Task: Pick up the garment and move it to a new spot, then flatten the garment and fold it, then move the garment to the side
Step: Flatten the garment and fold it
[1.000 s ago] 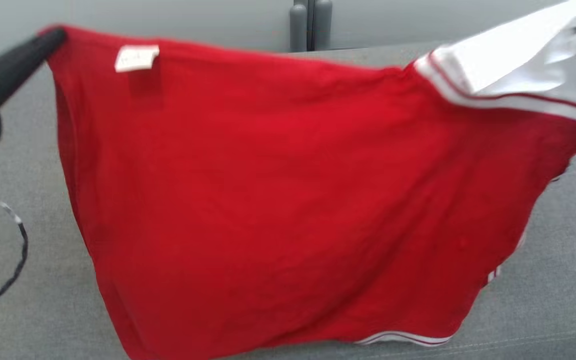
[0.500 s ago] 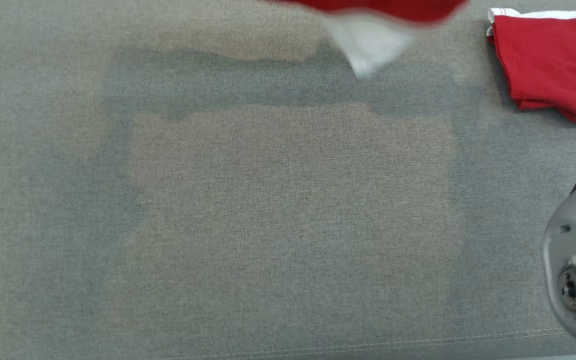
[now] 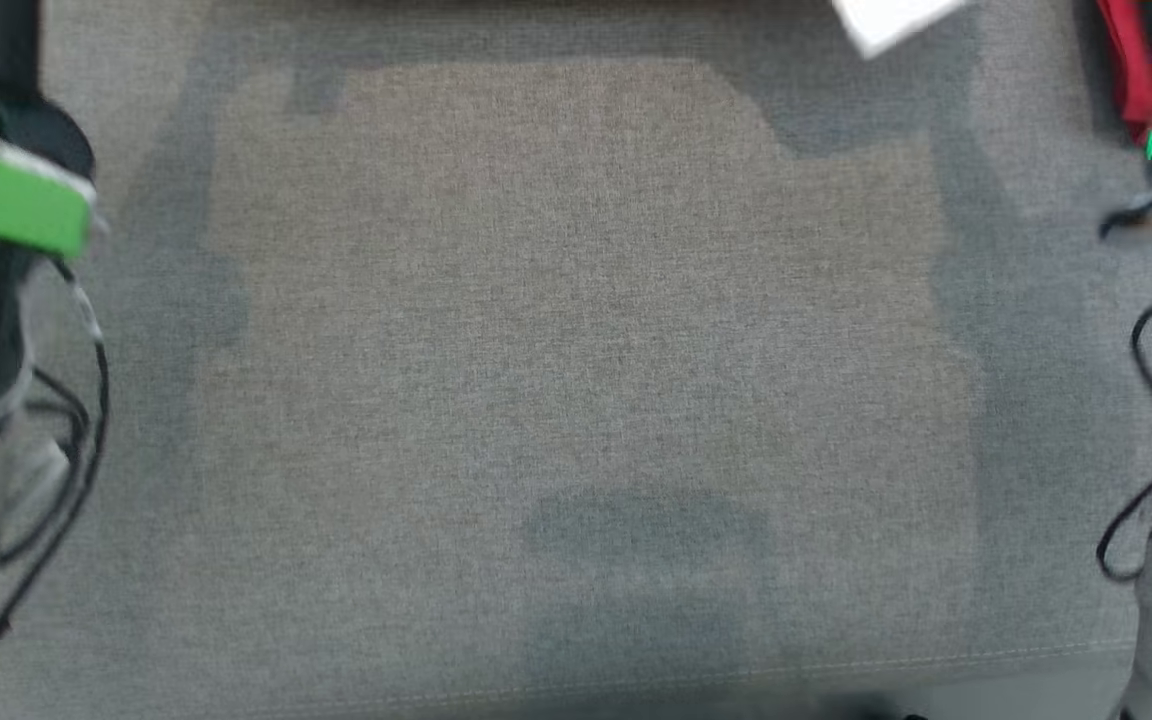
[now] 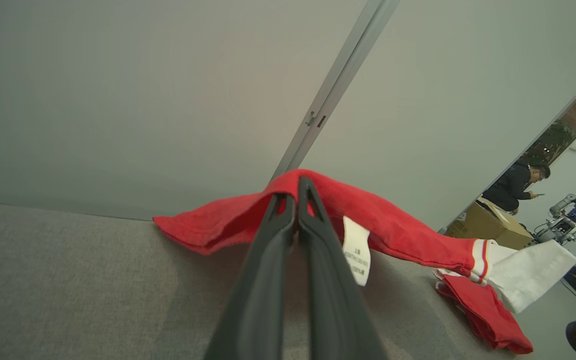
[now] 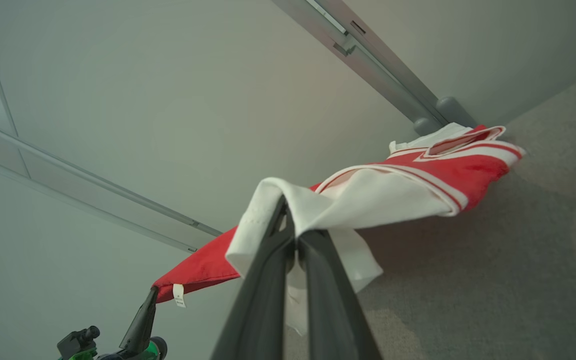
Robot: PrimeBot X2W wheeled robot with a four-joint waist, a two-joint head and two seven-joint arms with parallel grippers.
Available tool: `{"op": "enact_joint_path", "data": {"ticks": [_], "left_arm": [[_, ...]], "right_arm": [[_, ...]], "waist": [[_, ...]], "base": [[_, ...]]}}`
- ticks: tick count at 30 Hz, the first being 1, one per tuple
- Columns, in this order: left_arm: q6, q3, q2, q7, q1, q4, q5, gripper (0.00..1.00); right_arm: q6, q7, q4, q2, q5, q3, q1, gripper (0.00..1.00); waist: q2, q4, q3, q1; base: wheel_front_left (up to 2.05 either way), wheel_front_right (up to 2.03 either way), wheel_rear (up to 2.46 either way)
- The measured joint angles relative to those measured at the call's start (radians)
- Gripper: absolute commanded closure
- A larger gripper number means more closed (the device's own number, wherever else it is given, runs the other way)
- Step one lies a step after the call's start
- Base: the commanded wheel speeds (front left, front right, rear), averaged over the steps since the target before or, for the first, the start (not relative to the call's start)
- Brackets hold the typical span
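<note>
Over grey surface [image 3: 576, 350]: garment [image 4: 398, 230] lifted, not yet laid.
Left gripper [image 4: 295, 194], right gripper [image 5: 288, 216]: both clamped on it.
Remaining: flatten, fold, move aside.

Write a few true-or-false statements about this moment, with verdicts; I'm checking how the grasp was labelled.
1. The left pincer is shut on a red edge of the red shirt. True.
2. The right pincer grips the shirt's red body. False: it is shut on the white sleeve.
3. The shirt lies flat on the grey cloth surface. False: it is held up, strung between the two pincers.
4. A white care label hangs from the shirt close to the left pincer. True.
5. A second red garment lies on the surface below the sleeve. True.
</note>
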Motion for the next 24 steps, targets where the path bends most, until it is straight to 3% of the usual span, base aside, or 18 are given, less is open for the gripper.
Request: {"op": "enact_joint_path", "data": {"ticks": [4,8,15,24], "left_arm": [[-0.027,-0.027,-0.013,-0.085,0.217,0.111,0.04,1.0],[-0.037,-0.021,-0.04,-0.164,0.304,0.191,0.04,1.0],[-0.054,-0.009,-0.062,-0.239,0.345,0.241,0.026,1.0],[-0.065,-0.025,-0.081,-0.239,0.449,0.273,0.013,1.0]], "right_arm": [[0.0,-0.042,0.02,0.005,0.033,0.011,0.247,1.0],[0.014,-0.094,0.068,0.014,0.072,0.045,0.406,1.0],[0.082,-0.131,0.102,0.018,0.071,0.101,0.528,1.0],[0.12,-0.156,0.119,-0.017,-0.034,0.1,0.634,1.0]], "waist": [[0.0,-0.007,0.031,0.0],[0.0,-0.015,0.018,0.0],[0.0,-0.021,-0.048,0.0],[0.0,-0.016,-0.131,-0.0001]], "base": [[0.0,0.0,0.0],[0.0,0.0,0.0],[0.0,0.0,0.0],[0.0,0.0,0.0]]}}
